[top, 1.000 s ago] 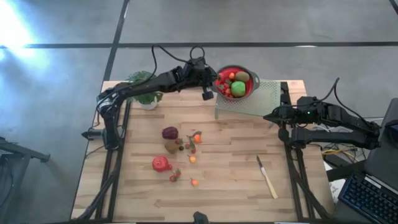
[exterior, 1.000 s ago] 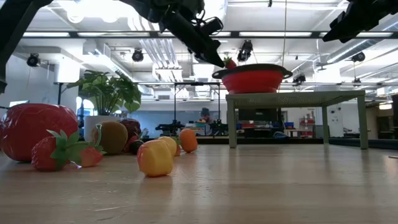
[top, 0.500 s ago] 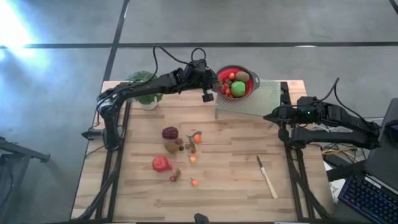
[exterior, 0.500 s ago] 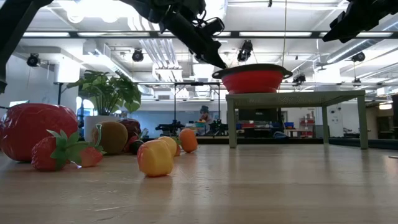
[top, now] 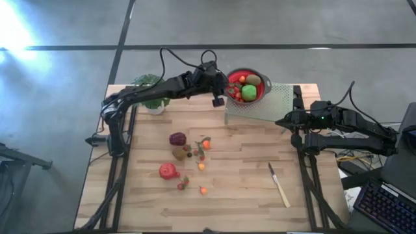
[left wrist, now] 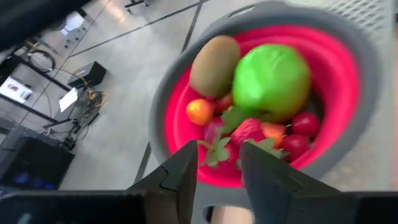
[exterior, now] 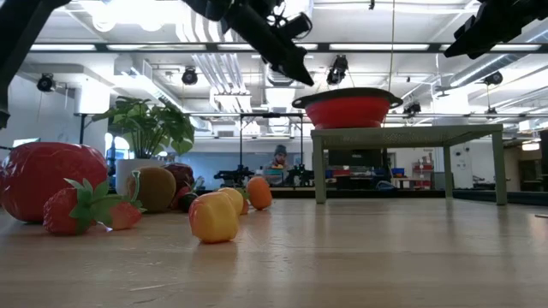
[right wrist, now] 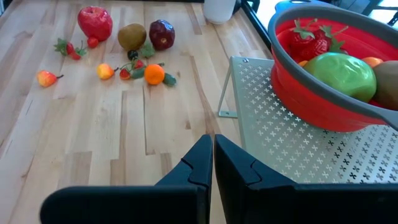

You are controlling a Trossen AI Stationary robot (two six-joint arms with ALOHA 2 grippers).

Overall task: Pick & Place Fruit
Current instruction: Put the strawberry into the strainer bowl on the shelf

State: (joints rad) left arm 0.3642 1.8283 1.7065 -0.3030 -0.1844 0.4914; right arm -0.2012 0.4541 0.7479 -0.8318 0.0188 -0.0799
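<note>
A red bowl with a grey rim stands on a white perforated rack at the table's far right. In it lie a green apple, a kiwi, strawberries and other small fruit. My left gripper hovers open above the bowl's left rim, with nothing between its fingers. More fruit lies on the table's middle: a dark red fruit, a kiwi, a red apple, an orange and small pieces. My right gripper waits shut at the table's right edge.
A potted plant stands at the far left, beside my left arm. A pale-handled knife lies on the wood near the right front. The rack lifts the bowl well above the tabletop.
A small strawberry that showed at my left gripper's fingertips above the bowl's rim one second ago is gone from there. The gripper has let it go over the bowl. The fruit on the table has not moved.
</note>
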